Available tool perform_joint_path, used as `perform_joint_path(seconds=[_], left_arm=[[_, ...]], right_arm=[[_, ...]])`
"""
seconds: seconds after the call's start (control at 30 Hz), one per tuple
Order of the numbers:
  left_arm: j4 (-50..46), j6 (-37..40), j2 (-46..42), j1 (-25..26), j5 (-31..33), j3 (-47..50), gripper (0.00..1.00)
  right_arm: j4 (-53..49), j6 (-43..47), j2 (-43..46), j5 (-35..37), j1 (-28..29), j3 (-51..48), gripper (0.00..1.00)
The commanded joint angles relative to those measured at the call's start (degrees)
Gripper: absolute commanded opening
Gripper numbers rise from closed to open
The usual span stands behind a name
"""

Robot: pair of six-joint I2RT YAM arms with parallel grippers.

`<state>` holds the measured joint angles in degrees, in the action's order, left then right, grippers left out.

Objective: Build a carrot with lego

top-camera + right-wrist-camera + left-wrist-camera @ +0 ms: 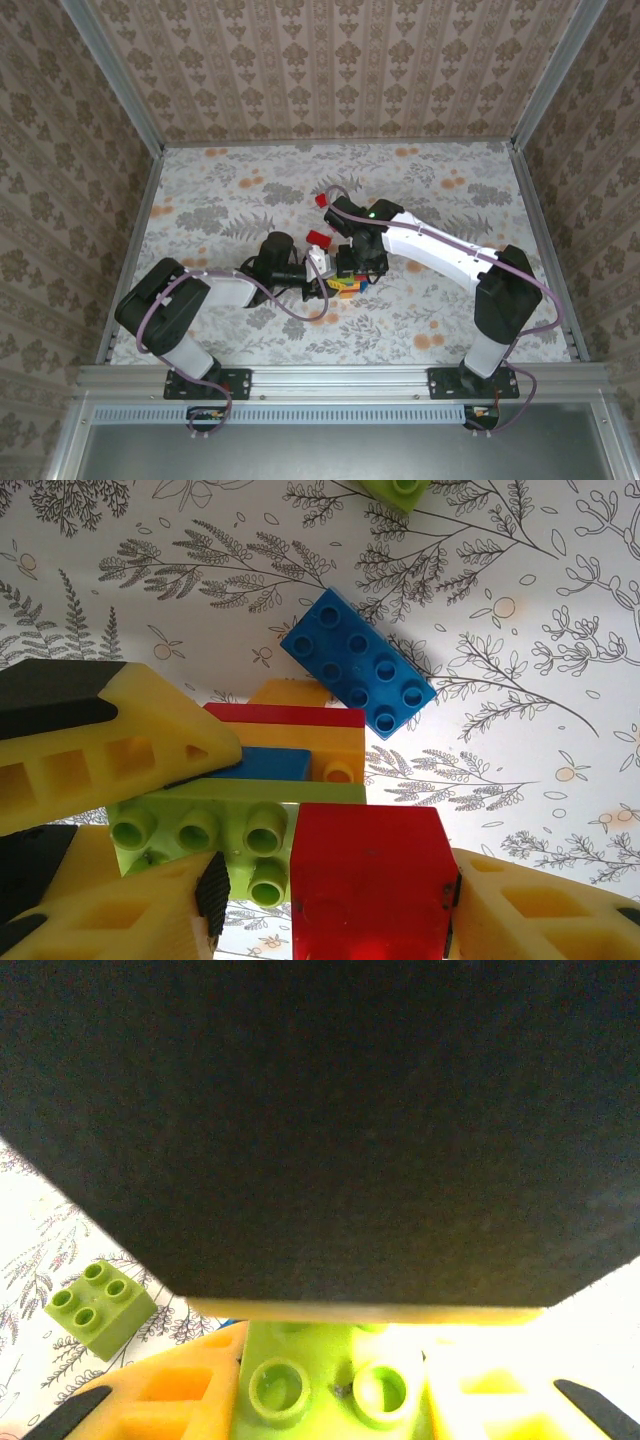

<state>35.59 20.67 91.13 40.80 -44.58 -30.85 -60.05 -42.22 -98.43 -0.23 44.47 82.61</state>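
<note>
Pinching green brick (200, 815) with left claw (320, 1395), lego stack (290, 742) held just beside blue brick (358, 665) on surface (520, 600). Straddling red brick (365, 880) with right claw (335, 900), spread loose. Could drag red brick off on withdrawal, claw not yet clear of both sides.

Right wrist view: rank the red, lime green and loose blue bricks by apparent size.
1. red brick, nearest the camera, cut off by the frame.
2. lime green brick, nearly as large, partly covered, so this pair is unsure.
3. loose blue brick, clearly smallest, farther off on the table.
</note>
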Motion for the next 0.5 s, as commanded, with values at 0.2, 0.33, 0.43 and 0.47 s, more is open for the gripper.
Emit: perform_joint_path(seconds=[0.2,0.33,0.43,0.47], left_arm=[[-6.12,1.66,2.23,0.64,-0.99,0.44,0.37],[-6.11,1.61,2.22,0.63,-1.21,0.44,0.4],[-6.13,1.56,2.28,0.68,-1.29,0.44,0.42],[-6.08,1.52,2.34,0.63,-1.28,0.44,0.42]], right_arm=[[-0.65,1.04,-1.04,2.29,0.71,2.03,0.58],[-1.02,1.59,-2.66,2.43,0.66,1.94,0.58],[-1.21,2.11,-3.99,2.44,0.77,2.07,0.58],[-1.33,2.22,-4.48,2.53,0.86,2.14,0.58]])
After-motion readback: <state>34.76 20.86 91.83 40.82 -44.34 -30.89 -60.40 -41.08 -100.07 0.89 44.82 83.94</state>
